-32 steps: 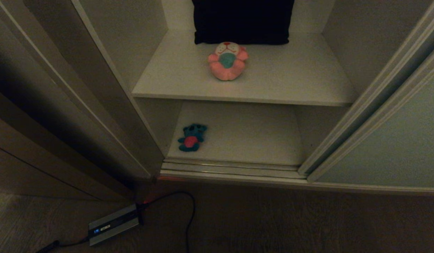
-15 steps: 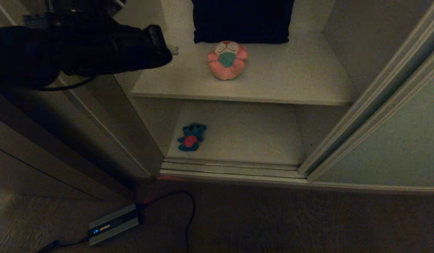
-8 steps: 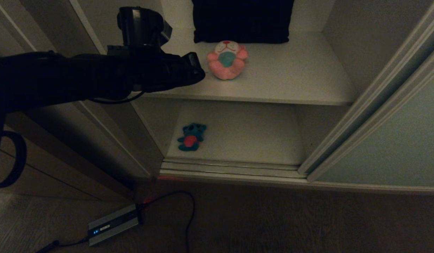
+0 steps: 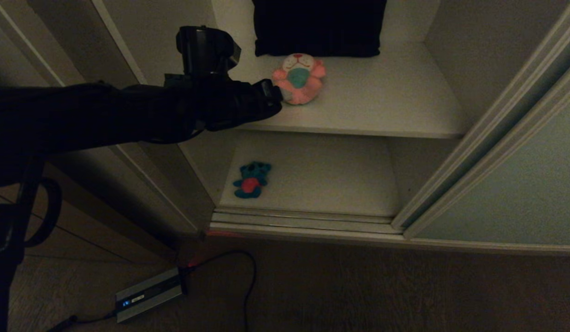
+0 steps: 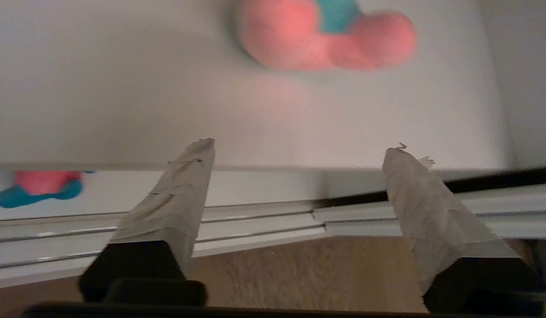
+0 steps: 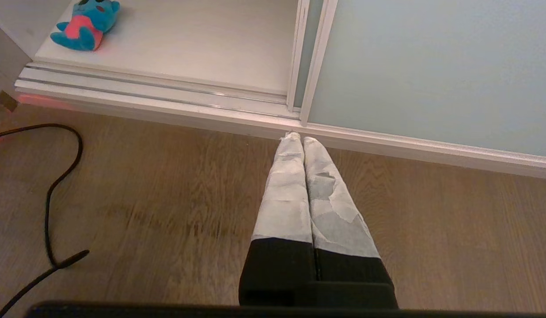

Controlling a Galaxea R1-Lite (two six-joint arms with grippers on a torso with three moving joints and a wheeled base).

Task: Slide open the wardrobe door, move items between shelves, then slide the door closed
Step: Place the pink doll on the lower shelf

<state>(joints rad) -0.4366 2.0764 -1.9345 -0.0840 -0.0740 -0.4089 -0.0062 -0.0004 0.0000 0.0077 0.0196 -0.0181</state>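
Head view very dark; the left arm is a black mass, and the left gripper [image 4: 279, 93] is mostly lost behind its own wrist where it overlaps the near-left side of the pink toy [image 4: 299, 78]. Contact cannot be told. The left wrist view shows its taped fingers [image 5: 180, 198] spread wide with nothing between them, tips at the front edge of the upper shelf [image 4: 382, 97], the pink toy [image 5: 321, 39] blurred and cut off ahead. The dark cushion [image 4: 319, 27] at the back edge of that shelf is cropped at the top. The lower shelf [image 4: 322, 175] holds the blue toy [image 4: 252, 180] at its front-left corner. The sliding door [image 4: 520, 193] stands pushed to the right, wardrobe open. The right gripper [image 6: 301, 142] hangs over the wooden floor [image 6: 167, 198] just before the door track, fingers pressed together, empty. A cable [image 4: 248, 286] and a small box [image 4: 149, 295] lie on the floor.
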